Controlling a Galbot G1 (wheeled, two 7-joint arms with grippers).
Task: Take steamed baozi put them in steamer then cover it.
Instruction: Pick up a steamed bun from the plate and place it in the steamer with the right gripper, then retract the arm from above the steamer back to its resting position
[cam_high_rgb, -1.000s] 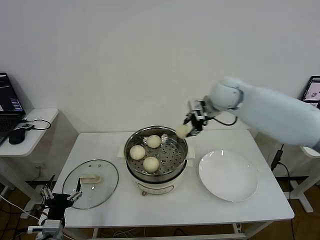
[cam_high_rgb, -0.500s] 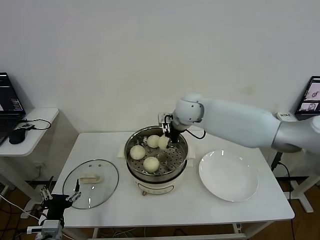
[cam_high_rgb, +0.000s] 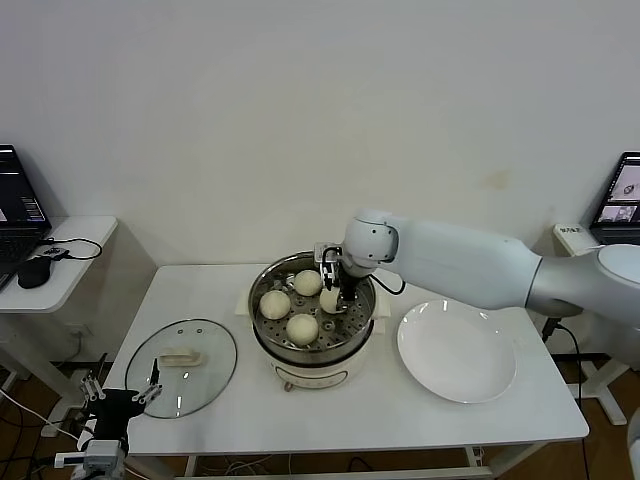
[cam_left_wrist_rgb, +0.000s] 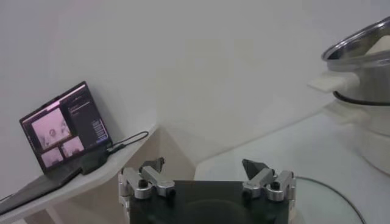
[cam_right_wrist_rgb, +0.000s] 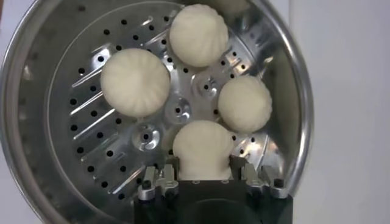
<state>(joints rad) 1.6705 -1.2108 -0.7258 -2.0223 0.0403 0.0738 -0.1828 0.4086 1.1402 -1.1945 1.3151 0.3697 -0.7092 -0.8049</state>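
While clamped between the right gripper (cam_right_wrist_rgb: 202, 173) jaws, fourth baozi (cam_right_wrist_rgb: 202, 148) low inside steamer (cam_high_rgb: 262, 330); left gripper (cam_left_wrist_rgb: 206, 179) jaws apart.

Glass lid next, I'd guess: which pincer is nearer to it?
Left. The left pincer hovers at the glass lid's near edge; the right pincer is inside the steamer, gripping a baozi.

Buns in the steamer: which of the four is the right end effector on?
The bun between the fingers of the right end effector, at the steamer's right side in the head view. The other three buns sit free on the tray.
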